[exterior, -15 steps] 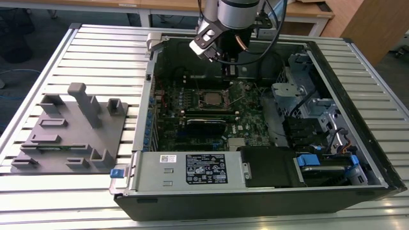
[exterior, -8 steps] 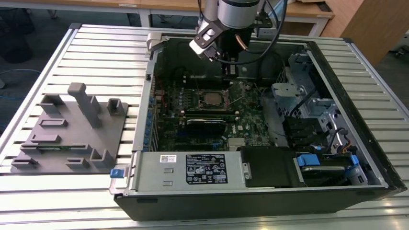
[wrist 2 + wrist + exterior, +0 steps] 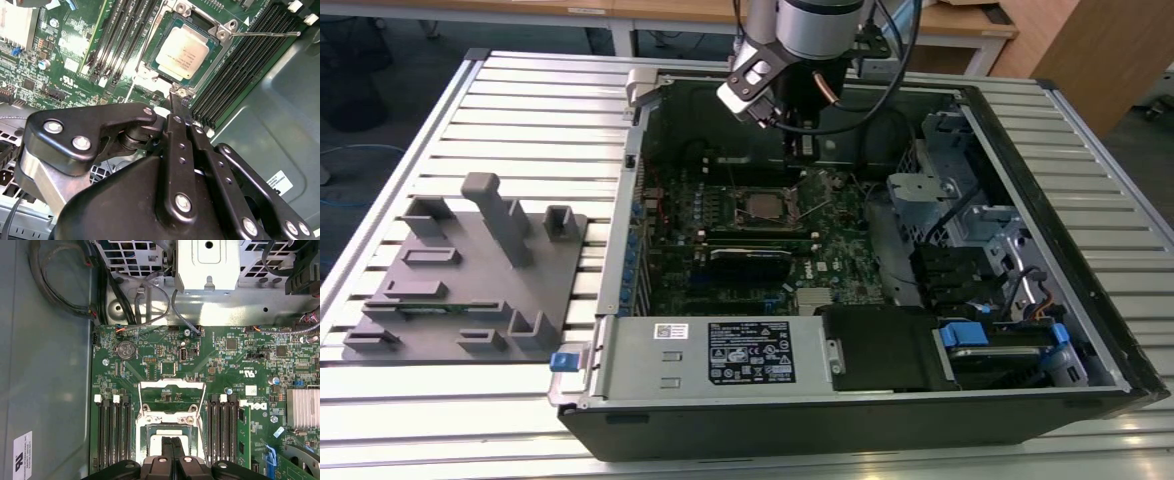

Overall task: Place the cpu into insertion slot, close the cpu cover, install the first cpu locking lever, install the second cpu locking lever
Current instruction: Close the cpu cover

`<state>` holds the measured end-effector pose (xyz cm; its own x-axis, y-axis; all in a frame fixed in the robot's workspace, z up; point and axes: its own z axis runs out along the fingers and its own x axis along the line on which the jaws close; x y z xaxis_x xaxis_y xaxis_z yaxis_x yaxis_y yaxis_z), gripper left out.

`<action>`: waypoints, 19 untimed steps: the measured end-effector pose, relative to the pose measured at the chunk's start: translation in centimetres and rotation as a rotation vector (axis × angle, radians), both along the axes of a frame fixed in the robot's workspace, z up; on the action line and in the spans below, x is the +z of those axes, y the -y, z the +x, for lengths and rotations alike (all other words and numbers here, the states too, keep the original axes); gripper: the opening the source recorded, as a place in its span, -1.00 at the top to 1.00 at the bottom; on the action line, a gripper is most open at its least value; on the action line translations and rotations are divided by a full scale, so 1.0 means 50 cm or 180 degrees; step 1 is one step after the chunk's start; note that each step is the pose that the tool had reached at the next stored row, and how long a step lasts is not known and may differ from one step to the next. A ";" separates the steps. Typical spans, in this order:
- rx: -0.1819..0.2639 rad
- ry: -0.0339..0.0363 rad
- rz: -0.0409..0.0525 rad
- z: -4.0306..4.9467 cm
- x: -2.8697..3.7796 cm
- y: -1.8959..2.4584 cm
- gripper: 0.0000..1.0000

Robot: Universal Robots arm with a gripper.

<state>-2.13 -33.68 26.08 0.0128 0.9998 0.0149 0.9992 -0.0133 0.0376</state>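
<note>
The cpu point(image 3: 187, 52), a pale silvery-beige square, lies flat in the insertion slot point(image 3: 223, 34) on the green motherboard. The cpu cover point(image 3: 172, 385), a silvery frame with a square window, stands swung open off the slot. A thin wire locking lever point(image 3: 265, 34) sticks out sideways from one corner of the slot, unlatched. My gripper point(image 3: 172, 442) hangs above and off to one side of the cpu with its two dark fingers pressed together and nothing between them. In the exterior view the gripper point(image 3: 807, 152) hovers inside the open computer case, a little behind the slot point(image 3: 765, 206).
Black memory slots point(image 3: 240, 70) flank the socket on both sides. A grey power supply box point(image 3: 720, 352) sits at the case's near edge. A drive cage point(image 3: 961, 230) fills the exterior view's right. A grey fixture block point(image 3: 460, 290) lies on the slatted table.
</note>
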 end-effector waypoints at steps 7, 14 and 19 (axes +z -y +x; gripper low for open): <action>0.0001 0.0000 0.0000 0.001 0.000 0.0000 0.80; 0.0000 0.0000 0.0000 0.010 0.000 0.0000 0.80; 0.0000 0.0000 0.0000 0.010 0.000 0.0000 0.80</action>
